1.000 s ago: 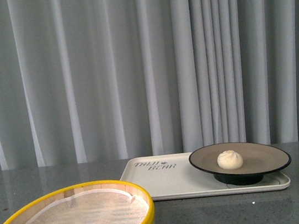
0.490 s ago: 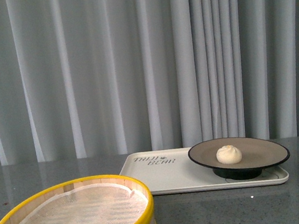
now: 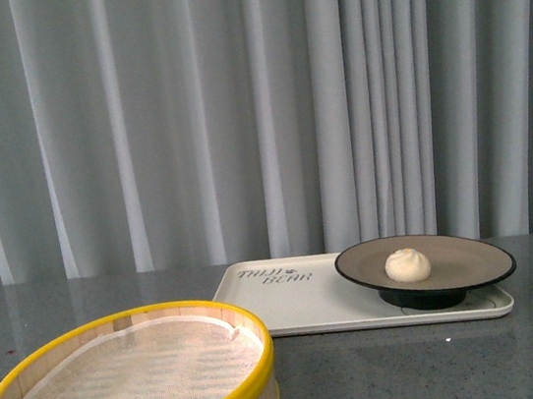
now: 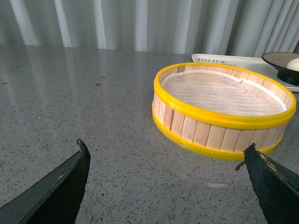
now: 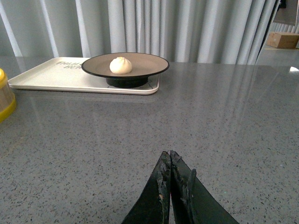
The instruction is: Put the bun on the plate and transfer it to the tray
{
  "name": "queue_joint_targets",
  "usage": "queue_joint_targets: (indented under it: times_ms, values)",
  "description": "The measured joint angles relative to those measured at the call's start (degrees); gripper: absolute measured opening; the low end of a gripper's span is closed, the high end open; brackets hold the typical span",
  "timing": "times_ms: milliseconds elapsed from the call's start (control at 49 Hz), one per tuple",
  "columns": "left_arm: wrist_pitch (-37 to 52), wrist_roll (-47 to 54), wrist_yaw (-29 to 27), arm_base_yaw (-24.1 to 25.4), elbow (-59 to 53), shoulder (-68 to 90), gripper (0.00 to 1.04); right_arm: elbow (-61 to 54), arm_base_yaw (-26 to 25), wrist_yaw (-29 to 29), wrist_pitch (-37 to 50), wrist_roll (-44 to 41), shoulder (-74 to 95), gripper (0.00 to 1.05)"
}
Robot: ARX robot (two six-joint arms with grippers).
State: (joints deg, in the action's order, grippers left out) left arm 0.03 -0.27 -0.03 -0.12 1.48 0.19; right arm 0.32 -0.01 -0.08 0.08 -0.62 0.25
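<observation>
Nothing on the table has shifted; only the front view has tilted slightly. Bun [image 3: 407, 265] sits on the plate [image 3: 474, 262], which rests on the tray [image 3: 291, 305], so the task looks done. Left gripper [image 4: 168, 156] gapes wide; right gripper [image 5: 170, 157] is pinched empty.

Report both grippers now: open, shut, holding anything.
Left gripper: open, holding nothing, near the steamer basket.
Right gripper: shut, holding nothing, apart from the tray.

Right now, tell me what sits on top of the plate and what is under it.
The bun sits on the plate. The plate stands on its black foot on the tray. The tray surface under the foot is hidden.
</observation>
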Motion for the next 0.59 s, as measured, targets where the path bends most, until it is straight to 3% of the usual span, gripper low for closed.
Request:
queue_joint_targets:
  times_ms: [245, 592]
  values:
    - [0.00, 0.00, 0.00, 0.00, 0.00, 0.00, 0.98, 0.00, 0.00, 0.02, 0.00, -0.04, 0.00, 0.03]
    - [0.00, 0.00, 0.00, 0.00, 0.00, 0.00, 0.98, 0.00, 0.00, 0.02, 0.00, -0.02, 0.00, 0.54]
